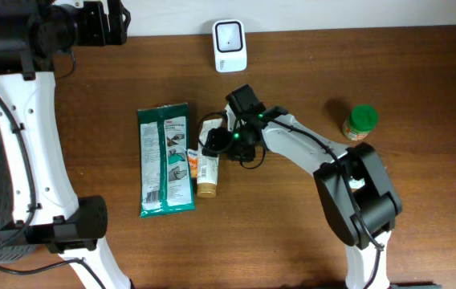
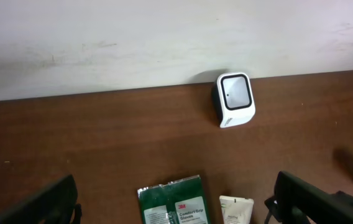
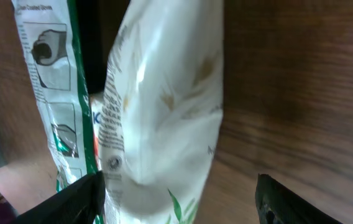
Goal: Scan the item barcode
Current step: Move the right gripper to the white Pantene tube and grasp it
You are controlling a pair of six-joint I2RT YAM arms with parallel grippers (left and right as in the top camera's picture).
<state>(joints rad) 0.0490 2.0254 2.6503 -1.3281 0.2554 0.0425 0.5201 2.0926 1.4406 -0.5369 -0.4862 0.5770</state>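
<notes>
In the overhead view, a white barcode scanner (image 1: 230,46) is standing at the middle of the far edge of the brown counter (image 1: 421,72). A white tube (image 1: 207,172) with a tan cap is lying near the counter's centre, its cap pointing toward the near edge, just beside a flat green pack (image 1: 165,160) on its left. The right claw (image 1: 210,143) is reaching low over the far end of the tube. A small jar with a green lid (image 1: 360,123) is standing well apart, toward the right edge.

In the left wrist view, the left claw (image 2: 175,186) is hanging above the counter with its fingers spread wide and nothing between them. It is facing the scanner at the far edge, and the far ends of the pack and the tube are showing at the bottom.

In the right wrist view, the right claw is straddling the tube with its fingers spread. One finger is sitting right at the tube's side, while the other is standing clear of it, so the claw is not pinching the tube. The pack's printed edge is lying alongside.
</notes>
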